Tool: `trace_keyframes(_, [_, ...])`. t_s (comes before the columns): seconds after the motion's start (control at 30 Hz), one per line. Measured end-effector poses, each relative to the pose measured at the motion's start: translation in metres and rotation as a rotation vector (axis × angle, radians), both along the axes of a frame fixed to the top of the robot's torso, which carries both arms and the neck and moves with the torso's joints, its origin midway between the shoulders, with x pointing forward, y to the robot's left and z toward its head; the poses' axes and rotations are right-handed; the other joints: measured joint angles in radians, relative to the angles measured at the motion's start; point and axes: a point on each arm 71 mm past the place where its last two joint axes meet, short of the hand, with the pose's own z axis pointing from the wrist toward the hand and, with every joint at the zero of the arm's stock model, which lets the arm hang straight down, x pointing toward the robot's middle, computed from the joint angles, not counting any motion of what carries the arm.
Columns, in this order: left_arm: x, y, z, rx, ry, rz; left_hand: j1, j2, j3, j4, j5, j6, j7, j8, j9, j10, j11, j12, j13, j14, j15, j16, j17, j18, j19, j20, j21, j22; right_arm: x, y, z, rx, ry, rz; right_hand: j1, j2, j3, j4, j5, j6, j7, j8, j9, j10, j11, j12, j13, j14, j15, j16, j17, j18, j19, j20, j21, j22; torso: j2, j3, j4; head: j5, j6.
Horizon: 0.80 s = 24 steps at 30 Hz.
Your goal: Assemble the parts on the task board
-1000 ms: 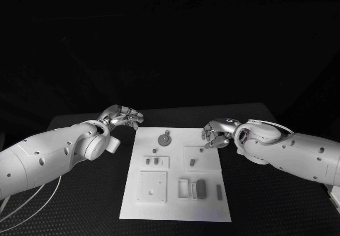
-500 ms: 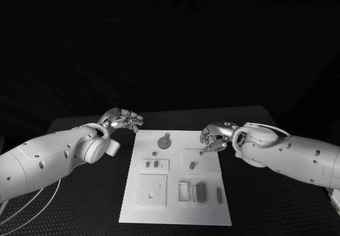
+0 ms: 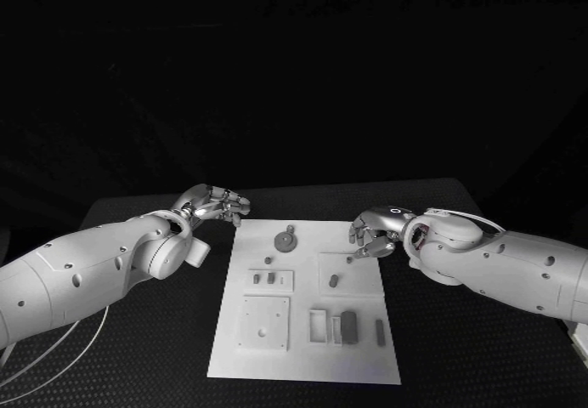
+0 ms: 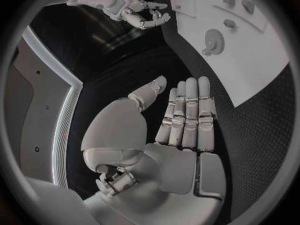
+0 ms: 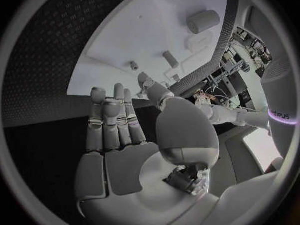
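The white task board lies in the middle of the black table. On it are a grey gear, small grey pegs and a dark oblong part beside a slot. My left hand hovers just off the board's far left corner, fingers straight and holding nothing. My right hand hovers at the board's far right edge, near a small peg, and it too holds nothing. The right wrist view shows the board ahead of the fingers, with a cylinder part on it.
Black textured table surrounds the board on all sides. A thin white cable loops under my left arm at the table's near left. The left wrist view shows the gear and my right hand beyond it.
The whole picture shifted slightly down and back up. Both hands stay at the board's far corners, and no part has moved.
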Motion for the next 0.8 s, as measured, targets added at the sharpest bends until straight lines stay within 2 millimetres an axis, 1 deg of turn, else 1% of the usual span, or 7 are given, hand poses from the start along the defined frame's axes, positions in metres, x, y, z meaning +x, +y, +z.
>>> trace_keyframes(0.07, [0.000, -0.002, -0.001, -0.001, 0.002, -0.004, 0.000, 0.000, 0.000, 0.000, 0.000, 0.000, 0.000, 0.000, 0.000, 0.000, 0.000, 0.000, 0.000, 0.000, 0.000, 0.000, 0.001, 0.002, 0.000, 0.000, 0.000, 0.000, 0.000, 0.001, 0.000, -0.001, 0.000, 0.003, 0.004, -0.004, 0.000, 0.000, 0.000, -0.001, 0.001, 0.000, 0.000, 0.001, 0.001, 0.000, -0.001, 0.000, 0.000, 0.000, 0.000, 0.000, 0.002, -0.001, 0.000, 0.000, -0.002, 0.0004, 0.0005, 0.002, -0.003])
trace_keyframes(0.1, [-0.001, -0.002, -0.001, -0.001, 0.003, -0.005, 0.000, 0.000, 0.000, 0.000, 0.000, 0.000, 0.000, 0.000, 0.000, -0.001, 0.001, 0.000, 0.000, 0.000, 0.000, 0.000, 0.001, 0.009, 0.000, 0.000, -0.002, 0.000, 0.000, 0.002, -0.001, -0.001, 0.000, 0.004, 0.005, -0.005, 0.000, 0.000, 0.000, -0.001, 0.001, 0.000, 0.000, 0.002, 0.002, 0.000, -0.001, 0.000, 0.000, 0.000, 0.000, 0.000, 0.002, -0.001, 0.000, 0.000, -0.004, 0.0006, 0.0009, 0.002, -0.006])
trace_keyframes(0.2, [-0.001, 0.003, 0.000, 0.000, 0.001, 0.002, 0.000, 0.000, 0.000, 0.000, 0.000, 0.000, 0.000, 0.000, -0.001, -0.003, 0.003, 0.000, 0.000, 0.000, 0.000, 0.000, 0.001, 0.009, 0.000, 0.000, -0.004, 0.000, 0.000, 0.002, -0.001, -0.004, -0.001, 0.006, 0.005, -0.005, 0.000, 0.000, 0.000, -0.001, 0.001, 0.000, 0.000, 0.002, 0.002, -0.004, -0.002, 0.000, 0.000, 0.000, 0.000, 0.000, 0.003, 0.000, 0.000, 0.000, -0.009, 0.0008, 0.0014, 0.000, -0.013])
trace_keyframes(0.3, [0.000, 0.006, 0.000, 0.000, -0.001, 0.006, 0.000, 0.000, 0.000, 0.000, 0.000, 0.000, 0.000, 0.000, -0.001, -0.003, 0.003, 0.000, 0.000, 0.000, 0.000, 0.000, 0.002, 0.009, 0.000, 0.000, -0.004, 0.000, 0.000, 0.002, 0.000, -0.007, -0.001, 0.008, 0.013, -0.005, 0.000, 0.000, 0.000, -0.001, 0.001, 0.000, 0.000, 0.002, 0.002, -0.004, -0.003, 0.000, 0.000, 0.000, 0.000, 0.000, 0.003, 0.000, 0.000, 0.000, -0.012, 0.0008, 0.0016, 0.003, -0.018])
trace_keyframes(0.57, [-0.002, 0.003, 0.001, -0.004, -0.001, -0.001, 0.000, 0.000, 0.000, 0.000, 0.000, 0.000, 0.000, 0.000, -0.001, -0.003, 0.003, 0.000, 0.000, 0.000, 0.000, -0.004, 0.003, 0.008, 0.000, 0.000, -0.004, -0.001, -0.003, 0.006, -0.006, -0.025, 0.009, 0.023, 0.017, -0.001, 0.000, 0.000, 0.000, 0.002, 0.004, 0.004, 0.000, 0.007, -0.001, -0.008, -0.005, 0.005, -0.002, 0.000, 0.000, 0.000, 0.007, -0.003, 0.000, 0.000, -0.016, 0.0010, 0.0038, 0.010, -0.016])
trace_keyframes(0.7, [-0.002, 0.002, 0.001, -0.005, -0.001, -0.003, 0.000, 0.000, 0.000, 0.000, 0.000, 0.000, 0.000, 0.000, -0.001, -0.003, 0.003, 0.000, 0.000, 0.000, 0.000, -0.004, 0.003, 0.008, 0.000, 0.000, -0.004, -0.001, -0.005, 0.007, -0.010, -0.040, 0.020, 0.030, 0.018, 0.000, 0.000, 0.000, 0.000, 0.002, 0.004, 0.004, 0.000, 0.007, -0.001, -0.012, -0.008, 0.005, -0.002, 0.000, 0.000, 0.000, 0.009, -0.002, 0.000, 0.000, -0.016, -0.0008, 0.0042, 0.011, -0.016])
trace_keyframes(0.8, [-0.002, 0.002, 0.001, -0.005, -0.001, -0.003, 0.000, 0.000, 0.000, 0.000, 0.000, 0.000, 0.000, 0.000, -0.001, -0.003, 0.003, 0.000, 0.000, 0.000, 0.000, -0.004, 0.004, 0.008, 0.000, 0.000, -0.004, -0.001, -0.005, 0.009, -0.012, -0.047, 0.023, 0.033, 0.018, 0.000, 0.000, 0.000, 0.000, 0.002, 0.004, 0.004, 0.000, 0.007, -0.001, -0.012, -0.008, 0.009, -0.005, 0.000, 0.000, 0.000, 0.009, -0.002, 0.000, 0.000, -0.016, -0.0008, 0.0045, 0.012, -0.016])
